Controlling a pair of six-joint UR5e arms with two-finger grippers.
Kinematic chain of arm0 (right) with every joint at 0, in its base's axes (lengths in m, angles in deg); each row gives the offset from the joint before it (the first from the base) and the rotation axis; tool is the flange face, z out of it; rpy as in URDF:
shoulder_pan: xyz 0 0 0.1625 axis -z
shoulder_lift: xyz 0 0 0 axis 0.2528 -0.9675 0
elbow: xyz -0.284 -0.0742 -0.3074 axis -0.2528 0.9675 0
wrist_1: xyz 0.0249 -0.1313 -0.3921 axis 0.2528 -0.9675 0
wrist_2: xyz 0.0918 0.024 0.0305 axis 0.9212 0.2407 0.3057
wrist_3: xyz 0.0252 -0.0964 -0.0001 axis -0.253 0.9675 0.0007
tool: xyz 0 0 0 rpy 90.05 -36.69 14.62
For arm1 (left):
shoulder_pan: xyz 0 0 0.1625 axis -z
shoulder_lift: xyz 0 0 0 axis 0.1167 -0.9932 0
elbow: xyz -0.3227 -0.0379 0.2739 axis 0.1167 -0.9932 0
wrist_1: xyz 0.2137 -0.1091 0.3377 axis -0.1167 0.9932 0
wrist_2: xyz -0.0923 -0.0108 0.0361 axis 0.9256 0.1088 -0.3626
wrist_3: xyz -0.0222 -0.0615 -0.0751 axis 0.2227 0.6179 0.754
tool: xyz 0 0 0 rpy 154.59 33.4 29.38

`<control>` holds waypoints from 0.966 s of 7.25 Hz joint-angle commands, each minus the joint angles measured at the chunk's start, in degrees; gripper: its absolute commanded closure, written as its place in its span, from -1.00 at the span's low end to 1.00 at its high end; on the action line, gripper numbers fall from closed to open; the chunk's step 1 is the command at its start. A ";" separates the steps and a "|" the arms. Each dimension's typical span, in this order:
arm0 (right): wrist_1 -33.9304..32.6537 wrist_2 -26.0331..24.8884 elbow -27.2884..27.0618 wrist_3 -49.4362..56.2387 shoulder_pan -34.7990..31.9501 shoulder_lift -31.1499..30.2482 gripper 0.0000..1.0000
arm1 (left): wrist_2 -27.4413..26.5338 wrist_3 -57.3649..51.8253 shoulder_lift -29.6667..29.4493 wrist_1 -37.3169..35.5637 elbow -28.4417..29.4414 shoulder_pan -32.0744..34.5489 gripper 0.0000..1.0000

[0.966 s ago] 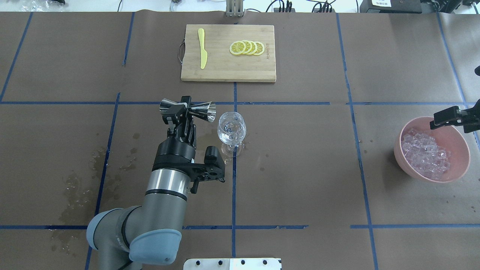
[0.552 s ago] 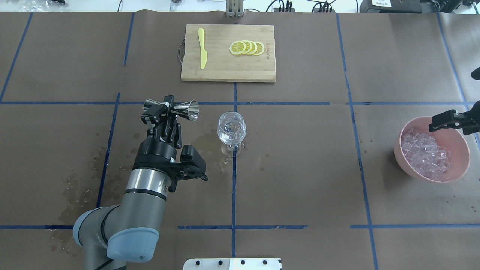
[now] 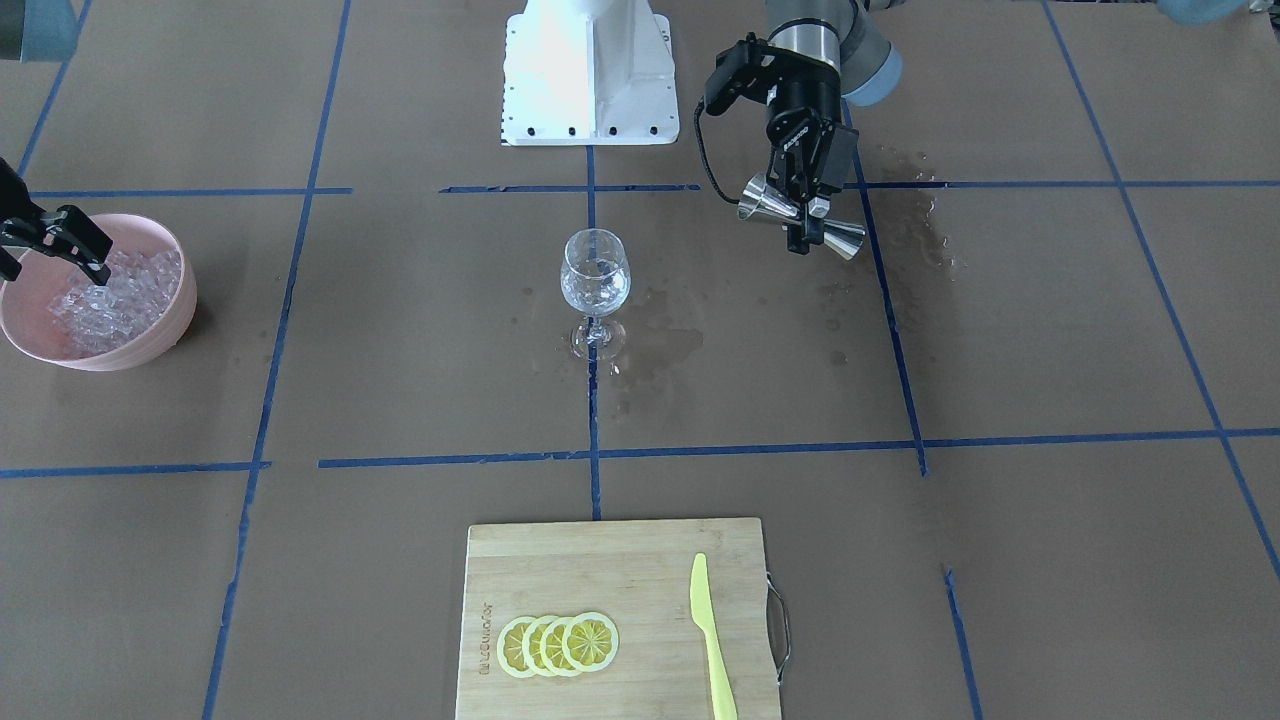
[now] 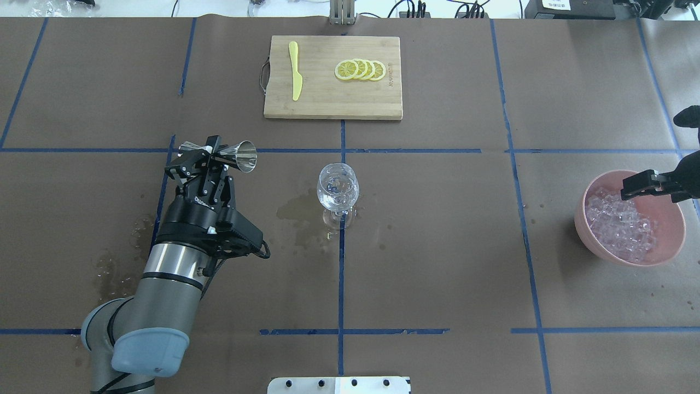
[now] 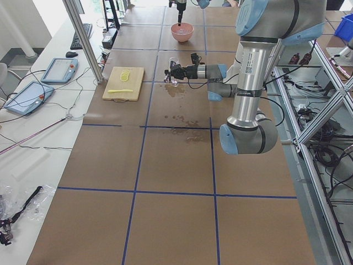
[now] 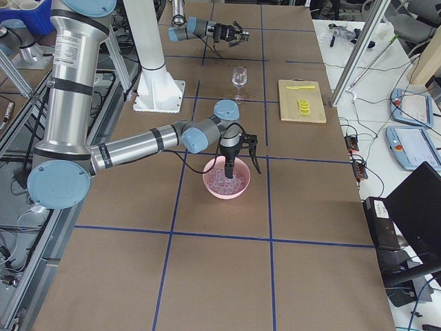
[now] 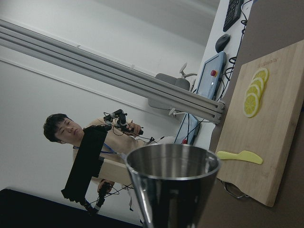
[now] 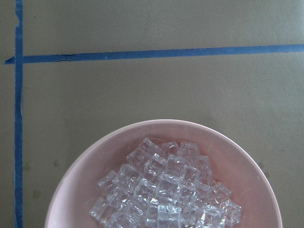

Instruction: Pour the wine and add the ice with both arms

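Observation:
My left gripper [image 4: 210,157] is shut on a steel jigger [image 4: 243,155] and holds it on its side above the table. The jigger's mouth points toward the clear wine glass [image 4: 337,189], which stands a good way to its right. The jigger also shows in the front view [image 3: 848,238], right of the glass [image 3: 595,278], and in the left wrist view [image 7: 173,190]. My right gripper [image 4: 659,189] is open and hangs over the pink bowl [image 4: 671,241] of ice [image 4: 620,225]. The right wrist view looks down on the ice [image 8: 161,190]; its fingers are out of that view.
A bamboo cutting board [image 4: 328,104] with lemon slices [image 4: 361,70] and a yellow knife [image 4: 296,71] lies at the far side. Wet patches [image 4: 298,216] lie left of the glass. The white base [image 3: 590,70] stands at the near edge.
My left arm has moved left, away from the glass, with the jigger still on its side. My right gripper has shifted slightly left over the bowl of ice.

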State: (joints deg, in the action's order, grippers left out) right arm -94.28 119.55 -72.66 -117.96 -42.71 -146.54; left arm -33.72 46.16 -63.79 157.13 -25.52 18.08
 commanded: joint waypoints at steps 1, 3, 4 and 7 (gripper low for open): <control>0.09 -1.19 0.05 -1.13 1.27 -0.33 -1.00 | 1.41 0.00 3.53 5.96 -0.03 0.92 1.00; 15.46 -2.95 5.46 -9.70 4.16 -1.82 -1.00 | 3.34 -0.08 9.24 13.44 -0.03 2.06 1.00; 19.21 -3.04 7.67 -10.80 4.52 -1.91 -1.00 | 3.79 -0.08 11.26 15.56 -0.03 2.50 1.00; 18.64 -2.96 7.69 -10.81 4.70 -2.00 -0.98 | 3.88 -0.17 13.13 18.48 0.06 2.60 1.00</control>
State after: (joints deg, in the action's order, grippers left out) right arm -75.70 116.57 -65.07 -128.63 -38.07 -148.49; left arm -29.89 46.01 -51.07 174.88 -25.50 20.68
